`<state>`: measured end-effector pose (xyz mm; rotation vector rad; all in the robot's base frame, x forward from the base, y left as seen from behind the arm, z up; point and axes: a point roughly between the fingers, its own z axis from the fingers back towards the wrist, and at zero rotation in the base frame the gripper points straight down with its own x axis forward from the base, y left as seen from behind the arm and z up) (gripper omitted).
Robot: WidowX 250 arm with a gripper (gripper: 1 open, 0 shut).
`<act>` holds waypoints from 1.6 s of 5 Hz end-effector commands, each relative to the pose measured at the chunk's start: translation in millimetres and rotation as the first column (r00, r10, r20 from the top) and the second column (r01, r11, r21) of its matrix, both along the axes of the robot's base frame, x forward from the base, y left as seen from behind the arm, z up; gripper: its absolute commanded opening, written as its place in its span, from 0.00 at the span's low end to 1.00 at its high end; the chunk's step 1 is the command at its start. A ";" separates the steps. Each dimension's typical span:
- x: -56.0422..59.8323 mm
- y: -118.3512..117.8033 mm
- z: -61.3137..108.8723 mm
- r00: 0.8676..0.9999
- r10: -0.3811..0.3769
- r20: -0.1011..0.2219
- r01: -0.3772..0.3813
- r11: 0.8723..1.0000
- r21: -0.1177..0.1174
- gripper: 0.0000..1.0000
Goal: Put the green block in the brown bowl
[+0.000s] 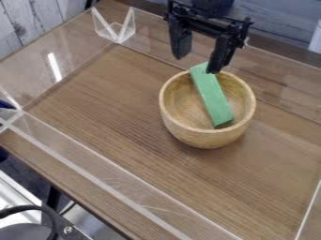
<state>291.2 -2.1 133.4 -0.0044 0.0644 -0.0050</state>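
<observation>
Camera view is showing us our black end effector [202, 52] hanging wide open and empty above the round light-brown wooden bowl [189, 127], where the long bright green rectangular block [212, 97] is leaning, so we are judging placement done and only retreating upward remaining.

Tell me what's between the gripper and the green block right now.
Nothing: in the camera view the open gripper hangs just above the green block, which leans inside the brown bowl.
</observation>
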 end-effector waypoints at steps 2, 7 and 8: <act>-1.4 9.5 22.9 0.998 0.047 0.035 -0.046 0.999 -0.021 1.00; -1.4 119.3 17.0 0.972 0.109 0.210 -0.140 0.980 0.142 1.00; -1.0 92.8 21.5 0.971 0.088 0.223 -0.111 0.989 0.093 1.00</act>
